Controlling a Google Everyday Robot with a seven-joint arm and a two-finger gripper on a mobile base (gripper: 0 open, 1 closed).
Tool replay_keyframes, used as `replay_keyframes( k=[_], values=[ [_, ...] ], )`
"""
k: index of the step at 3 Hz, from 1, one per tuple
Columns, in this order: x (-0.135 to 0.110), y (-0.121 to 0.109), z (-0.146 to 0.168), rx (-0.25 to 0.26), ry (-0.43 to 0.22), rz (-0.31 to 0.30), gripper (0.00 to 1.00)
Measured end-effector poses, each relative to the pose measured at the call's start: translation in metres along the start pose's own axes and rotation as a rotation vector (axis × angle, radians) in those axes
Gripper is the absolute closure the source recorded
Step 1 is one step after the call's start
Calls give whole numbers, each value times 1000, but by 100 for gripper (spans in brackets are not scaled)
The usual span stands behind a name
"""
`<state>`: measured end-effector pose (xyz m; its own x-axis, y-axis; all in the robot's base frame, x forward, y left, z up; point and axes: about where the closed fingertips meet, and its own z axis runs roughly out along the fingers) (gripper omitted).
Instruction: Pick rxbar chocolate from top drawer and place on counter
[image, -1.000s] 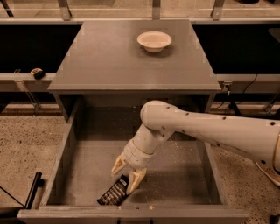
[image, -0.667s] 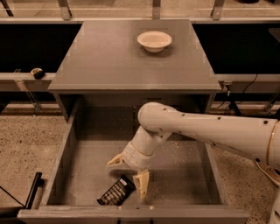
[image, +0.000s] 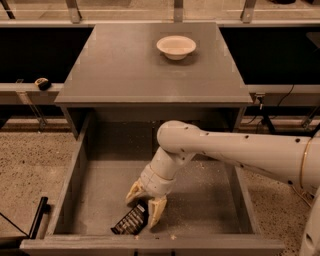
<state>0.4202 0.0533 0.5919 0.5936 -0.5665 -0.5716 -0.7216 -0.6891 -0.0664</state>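
The top drawer (image: 70, 190) is pulled out wide in front of the cabinet. The rxbar chocolate (image: 129, 221) lies flat on the drawer floor near the front wall, black wrapper with white lettering, turned at an angle. My gripper (image: 144, 205) hangs from the white arm inside the drawer, right above the bar's upper end. Its two cream fingers (image: 156, 210) are spread open, one on each side of that end, and hold nothing. The grey counter (image: 125, 65) lies above and behind the drawer.
A white bowl (image: 176, 46) stands at the back of the counter. A black bar stands at the lower left. A small dark object (image: 43, 83) rests on a ledge at the left. Speckled floor lies on both sides.
My gripper has turned and shifted a little toward the drawer's front, with its fingers spread over the bar's upper end. The bar has stayed in place.
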Motion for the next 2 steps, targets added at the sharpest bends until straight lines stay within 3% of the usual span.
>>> replay_keyframes(
  k=[2],
  values=[
    [-3, -1, -3, 5, -6, 9, 88]
  ],
)
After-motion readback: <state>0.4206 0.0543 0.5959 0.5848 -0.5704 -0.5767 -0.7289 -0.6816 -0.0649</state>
